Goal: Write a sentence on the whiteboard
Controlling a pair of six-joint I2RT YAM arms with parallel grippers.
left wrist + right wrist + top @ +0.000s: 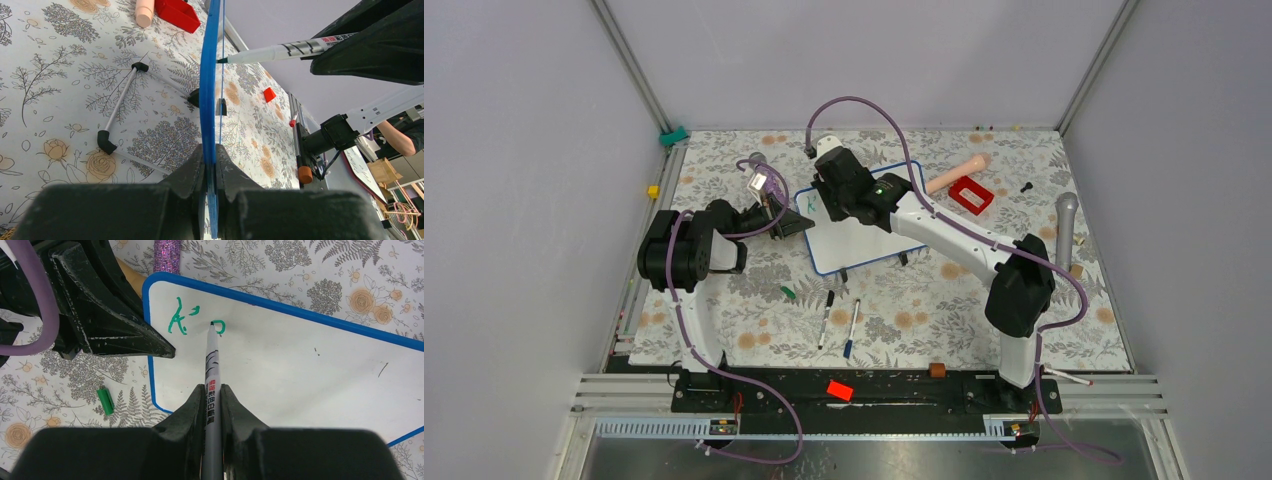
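Note:
The whiteboard [859, 243] with a blue rim stands tilted on its black feet at mid table. My left gripper [214, 165] is shut on its blue left edge [209, 75]. My right gripper [213, 400] is shut on a white marker [212, 370] whose green tip touches the board [300, 365] near its top left corner. The sentence [187, 320] is only a green "K" and part of a second letter there. In the left wrist view the marker [290, 49] meets the board edge-on. In the top view the "K" shows just left of the right gripper [836, 185].
A green marker cap [789, 293] lies left of the board's front. Two spare markers [826, 318] [852, 328] lie in front. A red tray [970, 195], a pink cylinder [957, 174], a grey microphone [1065, 230] and a black screw [1026, 186] sit at right.

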